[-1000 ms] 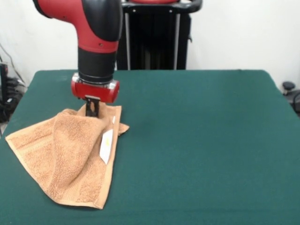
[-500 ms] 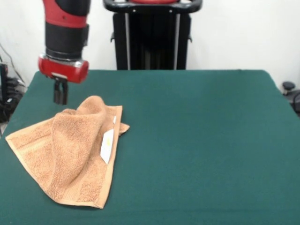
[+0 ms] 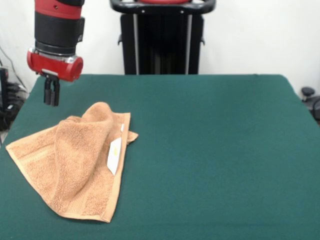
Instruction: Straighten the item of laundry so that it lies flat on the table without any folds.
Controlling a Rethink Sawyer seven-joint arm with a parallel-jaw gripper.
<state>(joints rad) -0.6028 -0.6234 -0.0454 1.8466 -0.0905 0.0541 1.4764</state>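
The item of laundry [image 3: 75, 165], an orange-tan terry towel, lies crumpled at the near left of the green table [image 3: 215, 150]. One part is folded over the rest and humps up at its far corner. A white label [image 3: 114, 155] shows along the folded right edge. My gripper [image 3: 51, 101] hangs in the air above the table's far left, up and to the left of the towel's hump and apart from it. Its two fingers point down with a narrow gap between them and hold nothing.
The towel's left corner reaches close to the table's left edge. Dark cables [image 3: 6, 100] hang beyond that edge, and a black object [image 3: 307, 94] stands off the right side. The green surface stretches right of the towel.
The gripper let go of the towel's far corner, rose, and moved left and away from it. The towel's hump settled and stayed in place.
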